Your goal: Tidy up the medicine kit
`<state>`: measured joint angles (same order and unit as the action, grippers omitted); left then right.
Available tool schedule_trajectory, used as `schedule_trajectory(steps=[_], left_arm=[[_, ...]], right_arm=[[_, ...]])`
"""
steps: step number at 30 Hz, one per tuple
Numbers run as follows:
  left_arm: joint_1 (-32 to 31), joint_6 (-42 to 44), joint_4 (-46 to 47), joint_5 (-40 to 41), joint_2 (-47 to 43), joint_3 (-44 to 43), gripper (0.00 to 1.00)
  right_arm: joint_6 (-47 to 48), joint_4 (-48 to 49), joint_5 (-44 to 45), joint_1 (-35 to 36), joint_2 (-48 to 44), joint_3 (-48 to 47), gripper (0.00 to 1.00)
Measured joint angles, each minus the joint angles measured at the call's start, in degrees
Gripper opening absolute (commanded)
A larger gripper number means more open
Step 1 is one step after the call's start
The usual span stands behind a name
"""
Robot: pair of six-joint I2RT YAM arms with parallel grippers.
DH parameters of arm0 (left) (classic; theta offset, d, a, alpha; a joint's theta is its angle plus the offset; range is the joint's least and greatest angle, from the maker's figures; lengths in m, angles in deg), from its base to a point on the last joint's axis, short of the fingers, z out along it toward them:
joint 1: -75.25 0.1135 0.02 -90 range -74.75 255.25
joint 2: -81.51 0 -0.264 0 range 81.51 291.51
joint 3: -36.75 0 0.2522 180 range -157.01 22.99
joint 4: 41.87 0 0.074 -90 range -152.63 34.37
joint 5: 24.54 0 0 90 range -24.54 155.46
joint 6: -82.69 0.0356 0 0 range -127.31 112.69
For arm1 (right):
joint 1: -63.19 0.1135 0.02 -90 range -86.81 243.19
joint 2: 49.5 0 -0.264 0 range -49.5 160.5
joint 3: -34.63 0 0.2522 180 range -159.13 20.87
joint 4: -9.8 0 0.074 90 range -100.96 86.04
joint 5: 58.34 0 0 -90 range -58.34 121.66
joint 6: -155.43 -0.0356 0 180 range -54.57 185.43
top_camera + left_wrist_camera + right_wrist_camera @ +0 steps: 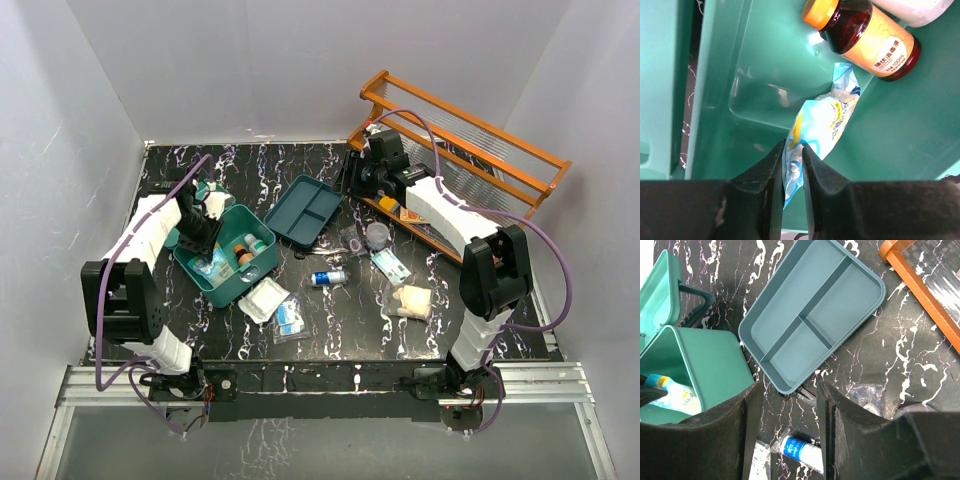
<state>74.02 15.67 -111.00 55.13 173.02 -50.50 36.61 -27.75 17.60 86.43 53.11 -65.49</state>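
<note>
The medicine kit point(240, 288) is a teal box standing open at the left of the table, its lid point(660, 285) tipped back. Its compartmented insert tray point(305, 212) lies apart on the table to the right. My left gripper point(793, 150) reaches down inside the box, shut on the end of a blue, white and yellow sachet point(825, 122). A brown bottle with an orange cap point(870, 40) lies on the box floor beyond it. My right gripper point(785, 390) hangs open above the table near the tray's point(810, 315) corner, holding nothing.
An orange wooden rack point(470, 140) stands at the back right, close to the right arm. Loose on the table are a blue-labelled tube point(328, 278), white packets point(263, 300), a small box point(392, 265), a bagged roll point(377, 235) and a gauze bag point(412, 300).
</note>
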Motion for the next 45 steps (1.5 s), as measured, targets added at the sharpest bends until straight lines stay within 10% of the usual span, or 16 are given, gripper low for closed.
schedule_trajectory(steps=[15, 36, 45], left_arm=[[0.0, -0.79, 0.94, 1.57, -2.47, -1.36, 0.51], [-0.9, -21.59, 15.8, 3.74, -8.39, 11.69, 0.38], [-9.57, -36.02, 23.89, 19.04, -8.63, 15.15, 0.3]], right_arm=[[-0.2, 0.37, -0.85, 0.0, -0.59, 1.33, 0.45], [-1.27, 1.36, -0.9, 0.0, -3.76, 5.01, 0.44], [-1.33, 1.64, -0.85, 0.0, -3.78, 5.57, 0.44]])
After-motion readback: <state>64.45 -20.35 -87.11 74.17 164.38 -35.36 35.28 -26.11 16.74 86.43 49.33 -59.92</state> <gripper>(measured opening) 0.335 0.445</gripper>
